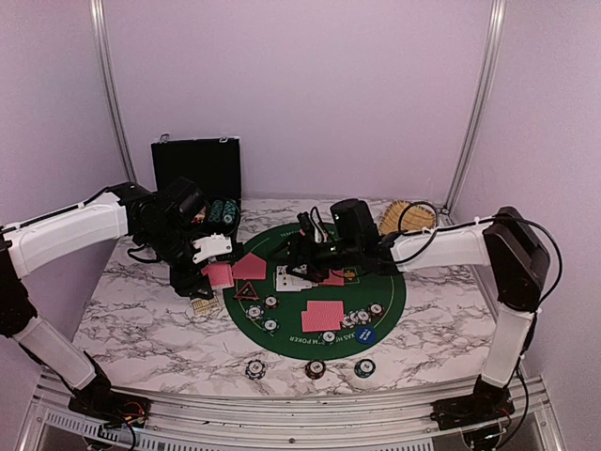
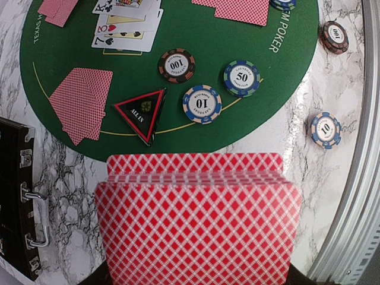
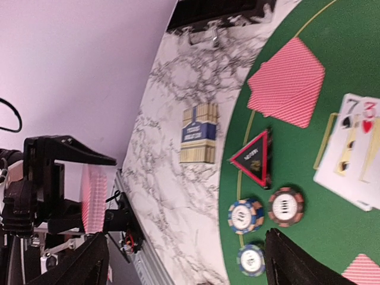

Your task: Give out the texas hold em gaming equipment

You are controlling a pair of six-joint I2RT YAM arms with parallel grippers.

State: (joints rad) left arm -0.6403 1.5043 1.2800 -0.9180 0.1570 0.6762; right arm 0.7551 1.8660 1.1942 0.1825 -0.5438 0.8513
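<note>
A stack of red-backed playing cards (image 2: 196,225) stands upright in my left gripper (image 1: 214,272), which is shut on it at the left rim of the green mat (image 1: 394,291); its fingers are hidden behind the cards. My right gripper (image 3: 184,267) hovers open over the mat near the face-up cards (image 3: 353,151), nothing between its fingers. On the mat lie the red-black triangle marker (image 2: 142,113), several striped chips such as a 100 (image 2: 177,65), a 10 (image 2: 202,104) and a 50 (image 2: 241,78), and face-down red-backed card pairs (image 1: 322,315). A blue button (image 1: 364,334) lies at the mat's front.
Three chips (image 1: 315,368) lie on the marble in front of the mat. A card box (image 3: 199,132) lies left of the mat. The black chip case (image 1: 195,167) stands open at the back left, the wicker basket (image 1: 408,216) at the back right.
</note>
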